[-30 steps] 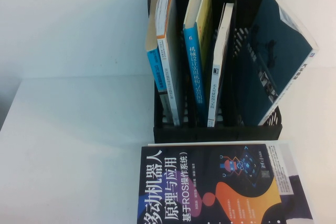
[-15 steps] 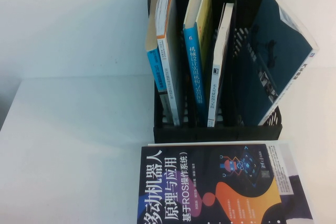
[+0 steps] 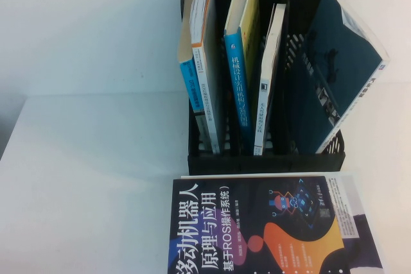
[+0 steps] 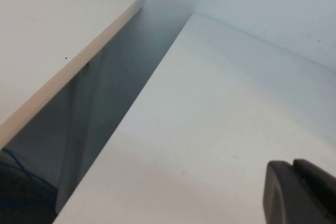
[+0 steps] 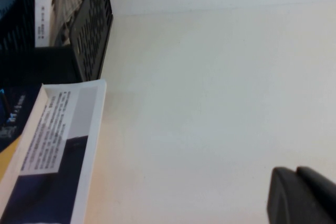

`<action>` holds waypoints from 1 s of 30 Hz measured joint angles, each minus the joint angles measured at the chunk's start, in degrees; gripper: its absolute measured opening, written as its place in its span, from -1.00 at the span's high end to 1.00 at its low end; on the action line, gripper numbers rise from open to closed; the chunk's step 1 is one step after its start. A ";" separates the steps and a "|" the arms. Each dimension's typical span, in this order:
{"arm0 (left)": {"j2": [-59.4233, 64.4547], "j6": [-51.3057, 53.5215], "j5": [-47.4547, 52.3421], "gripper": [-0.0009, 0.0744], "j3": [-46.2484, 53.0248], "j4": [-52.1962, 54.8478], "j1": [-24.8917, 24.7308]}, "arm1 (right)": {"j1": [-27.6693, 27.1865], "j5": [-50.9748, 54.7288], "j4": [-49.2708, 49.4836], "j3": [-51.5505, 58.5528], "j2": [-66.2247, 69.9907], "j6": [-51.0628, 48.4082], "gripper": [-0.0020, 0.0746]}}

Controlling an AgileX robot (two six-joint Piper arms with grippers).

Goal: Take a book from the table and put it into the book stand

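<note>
The black book stand (image 3: 263,162) stands at the back of the white table (image 3: 96,178). A thin book (image 3: 268,81) with a white spine stands upright in its middle slot, its cover hidden. Neither gripper shows in the high view. In the left wrist view my left gripper (image 4: 293,167) is shut and empty above bare tabletop near the table's edge. My right gripper (image 5: 295,171) is also shut and empty, over bare table to the right of the stand (image 5: 92,24).
A dark navy book (image 3: 270,229) with orange shapes lies flat in front of the stand; its edge (image 5: 47,150) shows in the right wrist view. Blue-spined books (image 3: 239,62) fill the stand's left slots. A large teal book (image 3: 340,68) leans in the right slot.
</note>
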 joint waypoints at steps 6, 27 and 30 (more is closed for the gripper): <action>0.00 0.00 -0.13 0.99 0.00 -2.72 0.00 | 0.00 0.00 0.00 0.00 0.00 0.00 0.96; 0.00 0.00 -0.38 0.99 0.10 -7.94 -8.78 | 0.00 0.00 0.00 0.00 0.00 0.00 0.96; 0.00 0.00 -0.38 0.99 0.10 -7.94 -7.46 | 0.00 0.00 0.00 0.00 0.00 0.00 0.96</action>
